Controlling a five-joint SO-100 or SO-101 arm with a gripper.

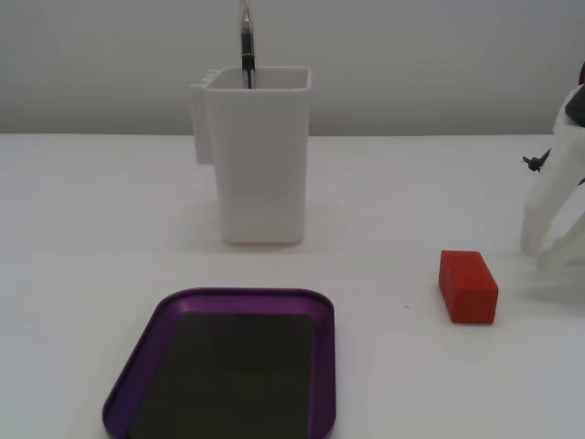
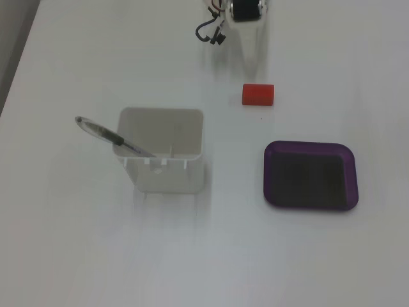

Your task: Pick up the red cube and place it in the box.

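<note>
The red cube (image 1: pixel 468 286) lies on the white table, right of the purple box (image 1: pixel 228 302) in a fixed view. In the fixed view from above, the cube (image 2: pixel 257 94) is up and left of the box (image 2: pixel 311 148). The box has nothing in it. My white gripper (image 1: pixel 548 256) comes in at the right edge, tips down near the table, just right of and behind the cube and not touching it. Its fingers look slightly spread and hold nothing. From above, the gripper (image 2: pixel 252 61) points down toward the cube from the top edge.
A tall white plastic container (image 1: pixel 260 165) with a pen (image 1: pixel 246 46) in it stands behind the box. From above, the container (image 2: pixel 163 157) is left of the box, with the pen (image 2: pixel 112 135) leaning out to the left.
</note>
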